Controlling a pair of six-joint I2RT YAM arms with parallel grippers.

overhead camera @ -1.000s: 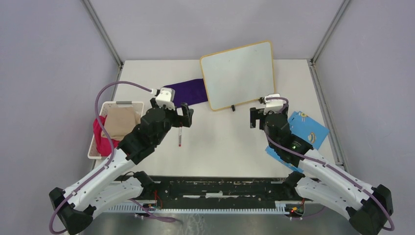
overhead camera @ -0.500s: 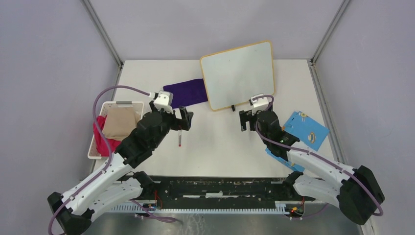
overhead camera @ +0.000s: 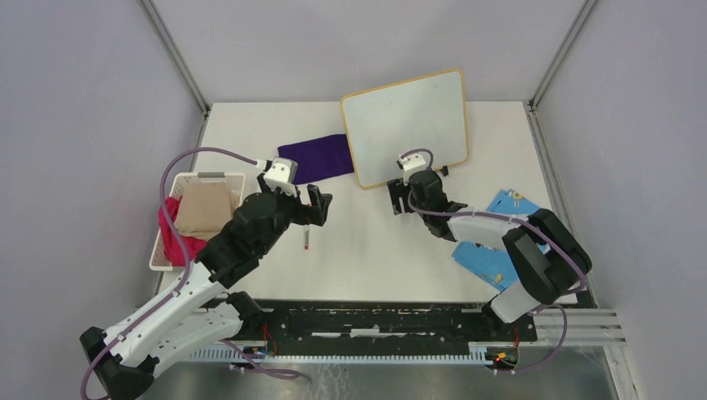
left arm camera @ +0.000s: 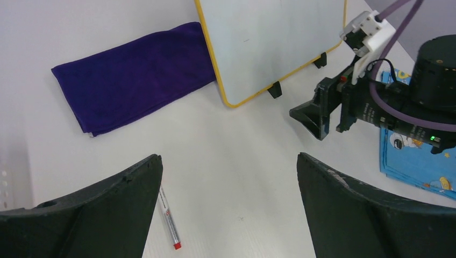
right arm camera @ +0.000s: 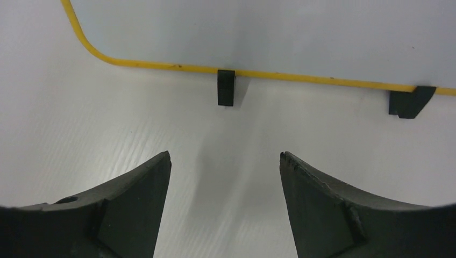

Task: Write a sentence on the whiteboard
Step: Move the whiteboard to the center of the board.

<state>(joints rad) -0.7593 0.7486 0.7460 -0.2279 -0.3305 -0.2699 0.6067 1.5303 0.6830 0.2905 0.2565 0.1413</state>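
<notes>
- The whiteboard (overhead camera: 406,127), a rectangular panel with a glossy white face and a thin yellow frame rounded at the corners, sat at the far middle of the desk (overhead camera: 375,258), turned slightly askew.
- Two small, blocky black feet (right arm camera: 226,87) stuck out from its near edge.
- A soft purple cloth (overhead camera: 317,157), folded to an oblong, lay to its left, one end meeting the frame.
- The right tool (overhead camera: 400,198) hung just near of the feet, jaws spread wide, gripping nothing.
- The left tool (overhead camera: 313,204) was equally wide open and empty, above a slim marker (overhead camera: 307,236) with a red end.
- A white slatted basket (overhead camera: 158,250) at the left edge held beige and pink fabric.
</notes>
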